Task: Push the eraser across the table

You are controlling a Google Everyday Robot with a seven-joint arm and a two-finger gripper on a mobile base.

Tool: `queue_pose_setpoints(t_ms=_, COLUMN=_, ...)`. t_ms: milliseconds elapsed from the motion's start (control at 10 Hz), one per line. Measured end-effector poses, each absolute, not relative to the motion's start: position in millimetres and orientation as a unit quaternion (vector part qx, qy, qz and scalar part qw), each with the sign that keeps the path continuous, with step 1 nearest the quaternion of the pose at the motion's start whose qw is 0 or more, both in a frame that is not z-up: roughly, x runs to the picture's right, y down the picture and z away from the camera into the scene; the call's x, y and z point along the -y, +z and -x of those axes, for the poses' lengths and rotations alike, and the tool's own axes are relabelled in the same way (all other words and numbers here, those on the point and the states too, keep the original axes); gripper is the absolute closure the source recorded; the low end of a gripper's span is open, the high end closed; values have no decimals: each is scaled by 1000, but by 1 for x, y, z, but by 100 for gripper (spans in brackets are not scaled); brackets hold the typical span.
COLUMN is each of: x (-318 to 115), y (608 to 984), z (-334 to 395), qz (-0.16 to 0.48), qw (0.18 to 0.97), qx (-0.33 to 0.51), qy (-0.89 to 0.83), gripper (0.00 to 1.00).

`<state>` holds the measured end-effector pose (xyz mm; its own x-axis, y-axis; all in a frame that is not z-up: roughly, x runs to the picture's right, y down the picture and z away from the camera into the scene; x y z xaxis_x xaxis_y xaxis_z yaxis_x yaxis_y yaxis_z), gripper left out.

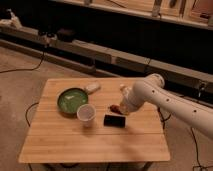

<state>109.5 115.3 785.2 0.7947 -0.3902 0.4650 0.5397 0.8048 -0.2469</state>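
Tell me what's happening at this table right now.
A white robot arm reaches in from the right over the table. Its gripper is near the table's middle, just behind the black eraser and beside a small reddish-brown object. The eraser lies flat right of the white cup, with a green bowl further left.

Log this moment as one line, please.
claw: just beyond eraser | eraser: flat on table, beside cup | contact: unclear

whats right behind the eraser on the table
Just behind the eraser lies a small reddish-brown oblong thing, apart from it. The hand hangs over that thing's right end, so that end and the table under it are covered.
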Motion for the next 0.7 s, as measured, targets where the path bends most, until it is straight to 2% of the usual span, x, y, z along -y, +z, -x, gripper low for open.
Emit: queue_pose_setpoints(t_ms=700, x=-139, y=857, z=-73, qz=183, qw=886, qx=165, qy=-393, gripper=100)
